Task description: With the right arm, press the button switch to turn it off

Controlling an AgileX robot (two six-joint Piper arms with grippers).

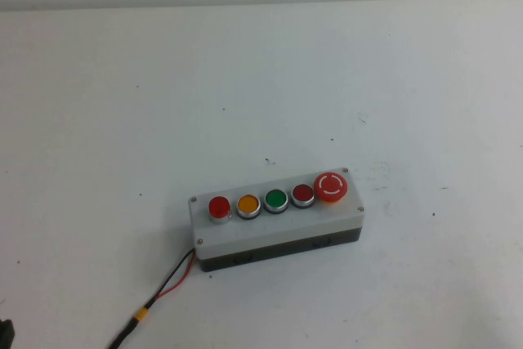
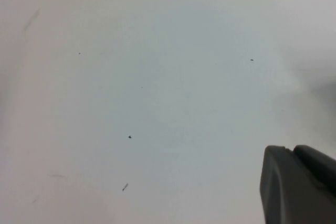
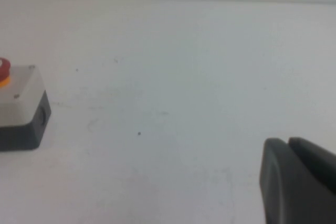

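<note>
While neither arm shows in the high view, the grey button box (image 1: 274, 222) sits alone on the white surface (image 1: 261, 87), and the task looks not yet begun. The button switch (image 1: 219, 208) is the raised bright-red cap at the left end of the box's row of five, with an orange button (image 1: 248, 204) just beside it, then a green button (image 1: 276, 200), a darker red button (image 1: 303, 194) and the big mushroom button (image 1: 331, 186) at the far right end. I cannot tell from the pictures whether its cap is glowing. Red and black wires (image 1: 172, 279) trail from the box's left end toward the near edge.

The right gripper (image 3: 299, 182) shows only as a dark fingertip in its own wrist view, well apart from the box, whose right end (image 3: 21, 108) sits at the edge of that picture. The left gripper (image 2: 299, 184) hangs over bare surface with the box out of its sight, so it looks parked. For both, the jaws stand closed.

By my judgement the step in hand is the approach. The right arm needs to travel across the whole box to its left end, come down squarely over the bright-red cap and push straight down, keeping clear of the orange neighbour
</note>
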